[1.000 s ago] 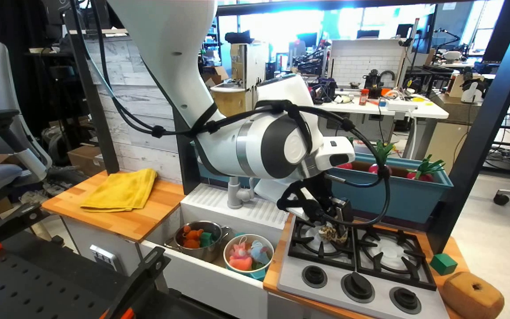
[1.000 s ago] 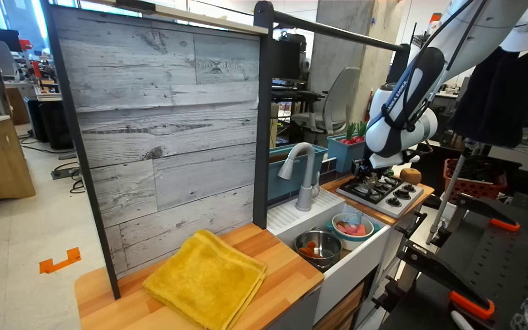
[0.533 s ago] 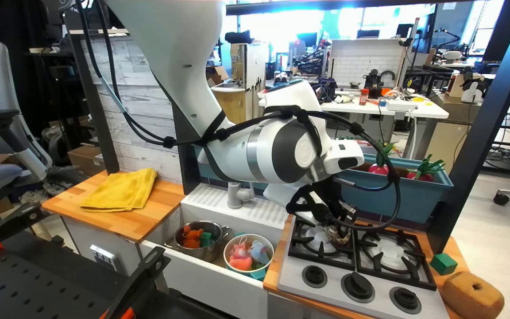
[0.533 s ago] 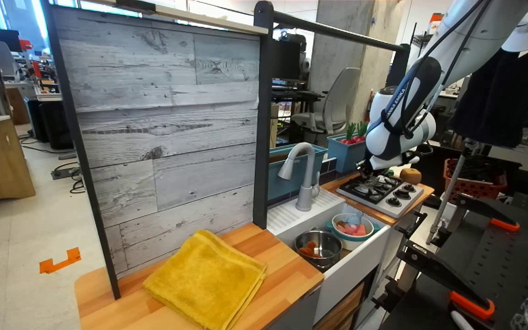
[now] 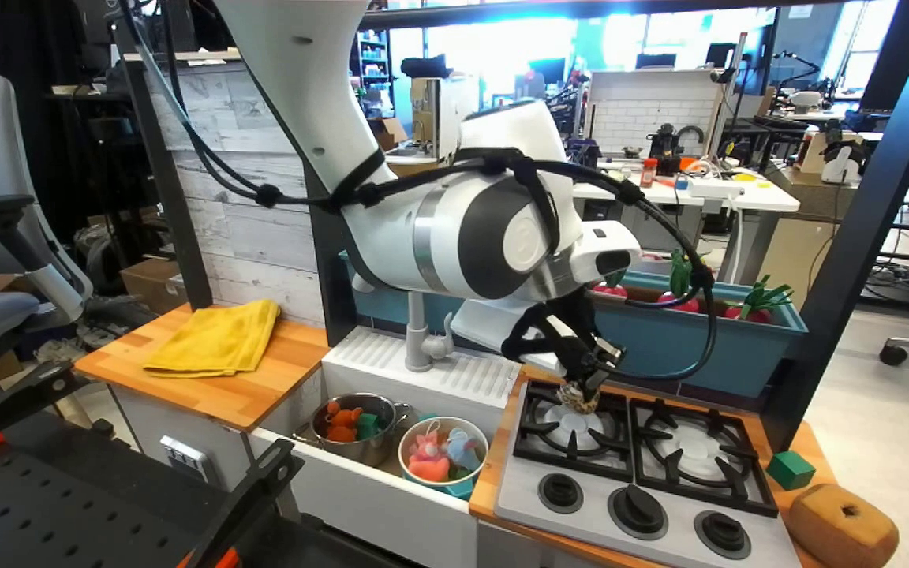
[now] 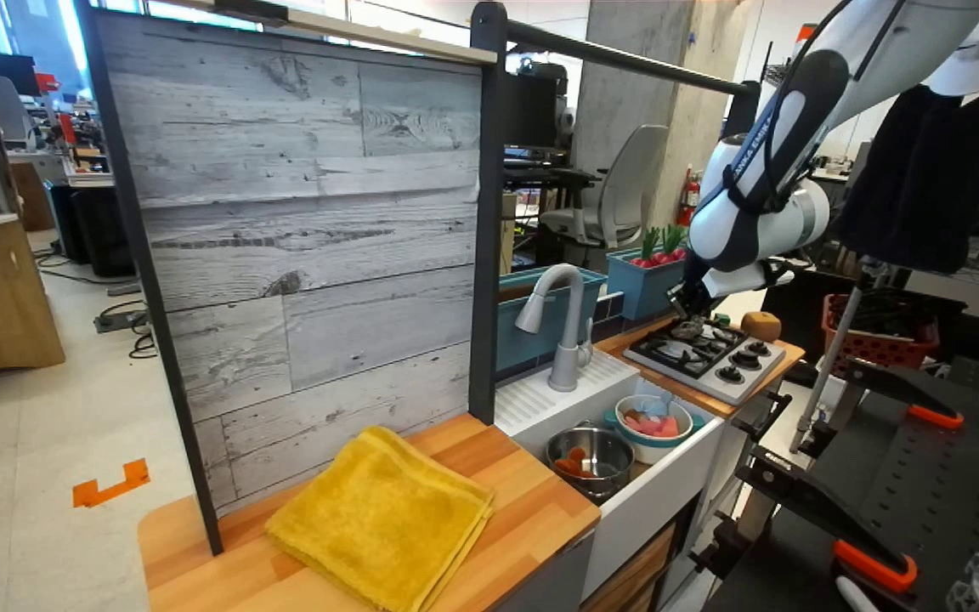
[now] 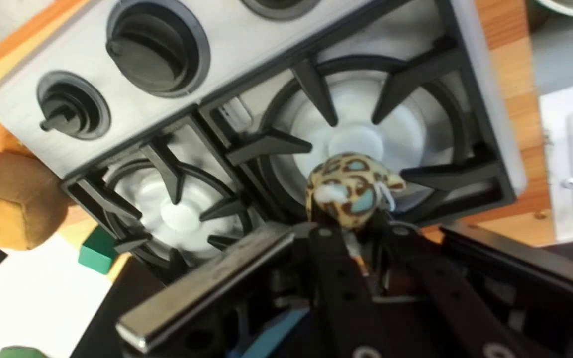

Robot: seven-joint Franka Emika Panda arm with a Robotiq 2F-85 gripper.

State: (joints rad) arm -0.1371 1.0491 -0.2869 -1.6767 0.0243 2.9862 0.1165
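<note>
1. Since the earlier frame, your arm (image 5: pixel 494 229) has risen; the spotted toy (image 7: pixel 351 186) went w/ it, up in an exterior view.
2. Gripper (image 7: pixel 357 224): fingers (image 7: pixel 330 253) close together, pinched on the toy; wrist view has it right btwn the tips. Hold looks to be at the ends only; can't tell how deep.
3. Toy loc.: over the back part of the burner (image 7: pixel 356 141) nearest the sink, seen against its black grate (image 7: pixel 315 93). Prob. lifted, but you can't confirm the gap underneath from these angles.
4. Meaning for you: toy tracked the gripper, so I'd judge the grip good & the pick-up itself done. It's off its earlier spot; no release yet.
5. No change: green block (image 5: pixel 791 470) & brown loaf-like thing (image 5: pixel 841 525) at the end of the stovetop away from the sink; both well apart from your gripper.
6. Ditto the steel pot (image 5: pixel 368 452) & white-and-teal bowl (image 6: pixel 653 452) in the sink, plus the yellow cloth (image 6: pixel 387 510) on the wood counter (image 6: pixel 532 501); none touched, FYI.
</note>
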